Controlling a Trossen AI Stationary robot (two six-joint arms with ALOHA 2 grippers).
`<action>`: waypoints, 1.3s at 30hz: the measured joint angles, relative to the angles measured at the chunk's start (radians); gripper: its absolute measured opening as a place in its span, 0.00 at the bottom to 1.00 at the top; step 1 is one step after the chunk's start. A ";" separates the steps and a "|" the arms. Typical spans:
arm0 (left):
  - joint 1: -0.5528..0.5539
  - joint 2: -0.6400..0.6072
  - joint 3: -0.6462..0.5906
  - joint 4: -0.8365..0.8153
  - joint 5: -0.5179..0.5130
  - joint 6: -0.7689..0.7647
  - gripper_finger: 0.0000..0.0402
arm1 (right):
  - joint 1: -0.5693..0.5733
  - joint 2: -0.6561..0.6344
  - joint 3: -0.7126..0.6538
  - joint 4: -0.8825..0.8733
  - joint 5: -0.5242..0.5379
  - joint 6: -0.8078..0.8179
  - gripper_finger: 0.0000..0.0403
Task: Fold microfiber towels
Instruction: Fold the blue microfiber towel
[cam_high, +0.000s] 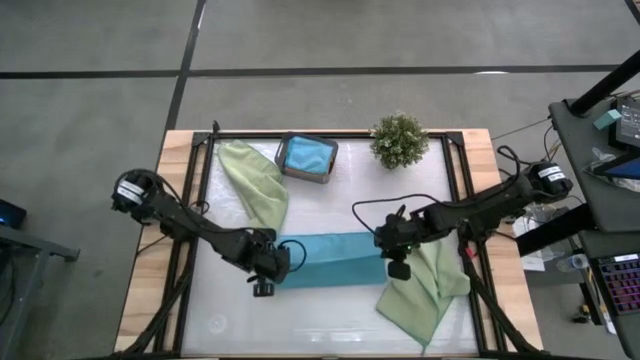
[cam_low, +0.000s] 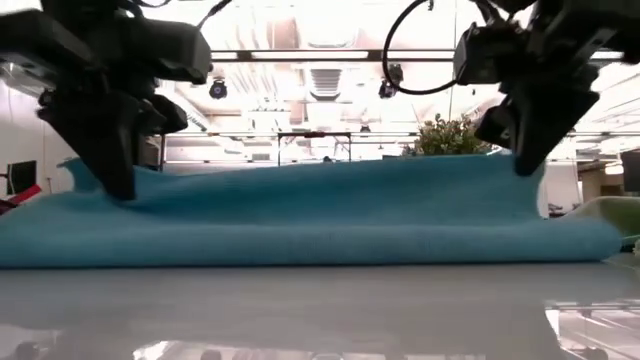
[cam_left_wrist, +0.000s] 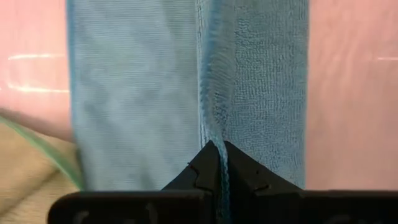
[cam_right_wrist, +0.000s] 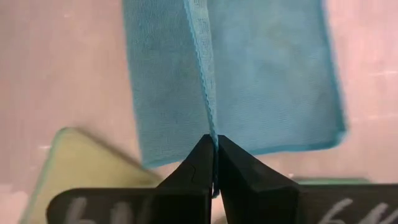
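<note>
A teal-blue microfiber towel (cam_high: 332, 258) lies across the middle of the table, folded lengthwise, its lower layer flat on the white top. One long hemmed edge is raised between my two grippers (cam_low: 320, 165). My left gripper (cam_high: 264, 280) is shut at its left end and my right gripper (cam_high: 397, 265) at its right end. A sage green towel (cam_high: 255, 182) lies crumpled at the far left. Another green towel (cam_high: 425, 292) lies under and beside the right gripper. My left gripper pinches the towel's hemmed edge (cam_left_wrist: 210, 127) at its left end between its two fingers, coming steeply from above. The edge is lifted and the rest of the towel lies on the table. My right gripper pinches the same hem (cam_right_wrist: 207, 106) at its right end between its two fingers, slanting down from above. The edge runs nearly straight between the two grippers, held above the table.
A small dark grey tray (cam_high: 290, 168) holding a folded teal towel stands at the far middle. A potted plant (cam_high: 398, 140) is to its right. A black frame (cam_high: 330, 133) borders the white work surface.
</note>
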 joint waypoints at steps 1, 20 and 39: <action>0.010 0.000 0.000 -0.001 0.000 0.018 0.00 | -0.008 0.000 0.000 -0.001 0.011 -0.012 0.02; 0.132 -0.001 -0.117 0.036 -0.009 0.069 0.00 | -0.069 0.000 0.000 -0.003 0.111 -0.063 0.02; 0.134 -0.095 -0.118 0.023 0.099 0.068 0.04 | -0.056 -0.011 0.036 -0.030 -0.141 -0.075 0.02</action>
